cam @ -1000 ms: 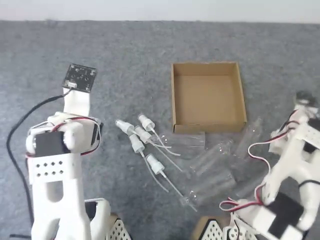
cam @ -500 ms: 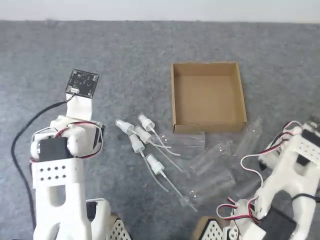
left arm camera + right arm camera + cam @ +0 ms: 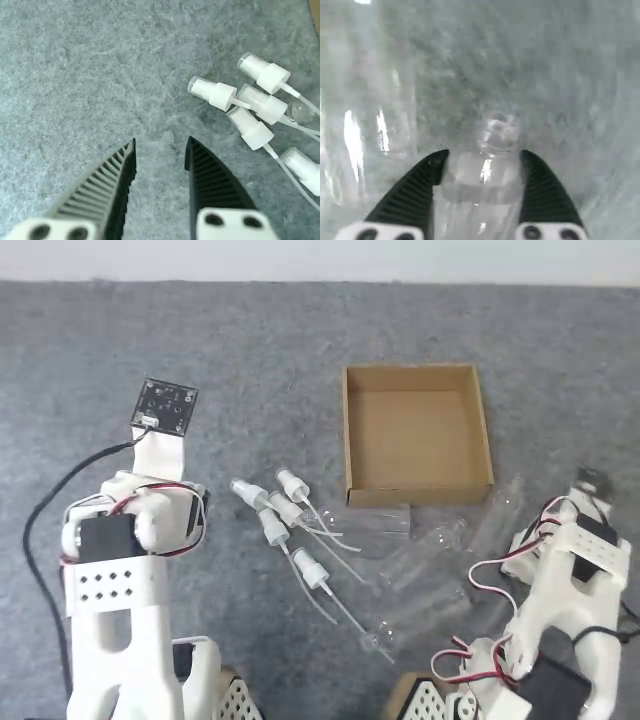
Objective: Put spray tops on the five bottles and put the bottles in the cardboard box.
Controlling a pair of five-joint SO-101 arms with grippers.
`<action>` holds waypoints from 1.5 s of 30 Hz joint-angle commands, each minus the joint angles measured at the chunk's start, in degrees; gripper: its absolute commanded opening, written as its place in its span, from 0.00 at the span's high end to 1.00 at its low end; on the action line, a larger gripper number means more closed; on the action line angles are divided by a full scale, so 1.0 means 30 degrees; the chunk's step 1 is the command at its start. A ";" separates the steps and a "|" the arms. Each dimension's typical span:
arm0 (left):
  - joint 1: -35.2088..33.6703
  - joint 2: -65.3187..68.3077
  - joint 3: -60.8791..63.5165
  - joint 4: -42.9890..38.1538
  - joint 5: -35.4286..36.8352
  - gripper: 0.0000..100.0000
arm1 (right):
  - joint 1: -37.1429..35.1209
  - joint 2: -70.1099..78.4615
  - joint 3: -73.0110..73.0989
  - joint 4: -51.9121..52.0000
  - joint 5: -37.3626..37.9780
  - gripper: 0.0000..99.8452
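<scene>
Several white spray tops (image 3: 283, 512) with thin tubes lie in a cluster on the grey carpet, left of the box; they also lie ahead of my left gripper (image 3: 159, 150). That gripper hangs open over bare carpet, apart from the spray tops (image 3: 250, 107). Several clear bottles (image 3: 425, 552) lie on their sides in front of the empty cardboard box (image 3: 346, 430). My right gripper (image 3: 482, 155) is open and low, its fingers (image 3: 427, 172) on either side of one clear bottle (image 3: 495, 137), neck pointing away. The right arm (image 3: 570, 565) covers that bottle from above.
The left arm (image 3: 115, 550) stands at the near left with a black cable trailing from it. One bottle (image 3: 378, 519) lies right against the box's front wall. Open carpet stretches behind and to the left of the box.
The right arm has swung toward the near edge and come down over the bottles at the right. The left arm shifted slightly, then held still.
</scene>
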 commanded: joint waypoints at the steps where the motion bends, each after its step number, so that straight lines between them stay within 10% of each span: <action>1: 0.0000 -0.0645 -0.0103 -0.0381 0.0147 0.86 | 0.0894 -0.0982 -0.0293 -0.1099 0.9553 0.96; 13: 0.1934 0.0733 -0.0366 -0.1201 0.1407 0.86 | 0.5846 -0.0747 -0.4689 -0.1245 1.9546 0.99; 26: 0.4513 0.9670 -0.3121 -0.4923 0.9817 0.85 | 0.5934 0.3092 -0.5744 -0.3326 1.7495 0.99; 45: 0.4366 1.6469 -0.5084 -0.6037 1.2777 0.77 | 0.6139 0.3560 -0.5685 -0.3297 1.7465 0.99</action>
